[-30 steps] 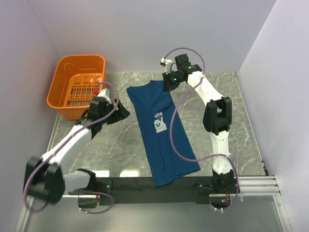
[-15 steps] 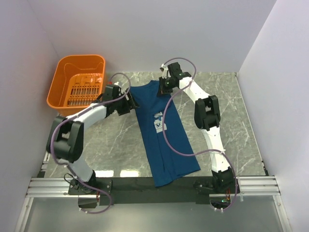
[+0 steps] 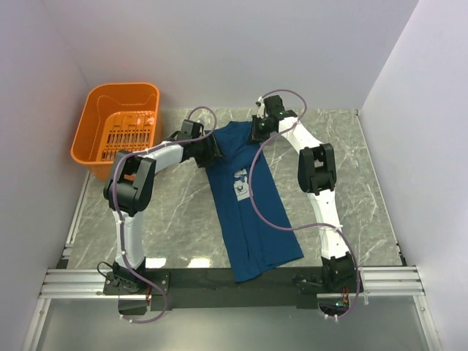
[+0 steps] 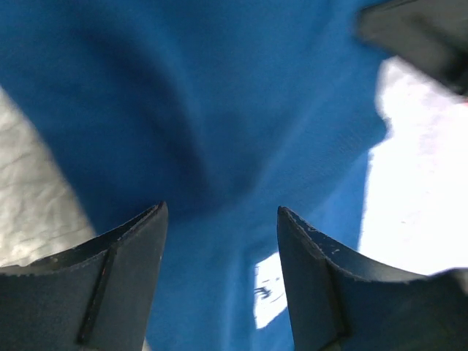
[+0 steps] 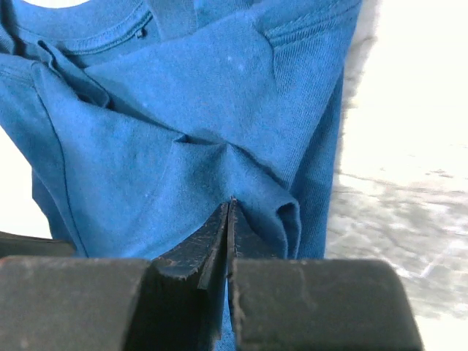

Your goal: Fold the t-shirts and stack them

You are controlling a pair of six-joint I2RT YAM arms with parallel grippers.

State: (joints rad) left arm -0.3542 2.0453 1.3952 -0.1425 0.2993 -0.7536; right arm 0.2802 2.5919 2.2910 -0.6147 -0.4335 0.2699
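Note:
A dark blue t-shirt [image 3: 252,212] lies lengthwise on the marble table, sides folded in, its white-and-grey print [image 3: 239,185] facing up. My left gripper [image 3: 213,151] is open at the shirt's far left shoulder; in the left wrist view the blue cloth [image 4: 219,131] fills the space between and beyond its fingers [image 4: 124,278]. My right gripper [image 3: 256,131] is at the far right shoulder near the collar. In the right wrist view its jaws are pressed together on a pinched fold of the shirt [image 5: 241,183], with the collar [image 5: 95,36] beyond.
An orange plastic basket [image 3: 119,128] stands at the far left of the table [image 3: 175,212]. White walls close in the back and both sides. Cables loop over the shirt from both arms.
My left gripper has swung right from beside the basket onto the shirt's left shoulder. My right gripper has stayed at the collar end, shifting slightly. The shirt's upper part has narrowed.

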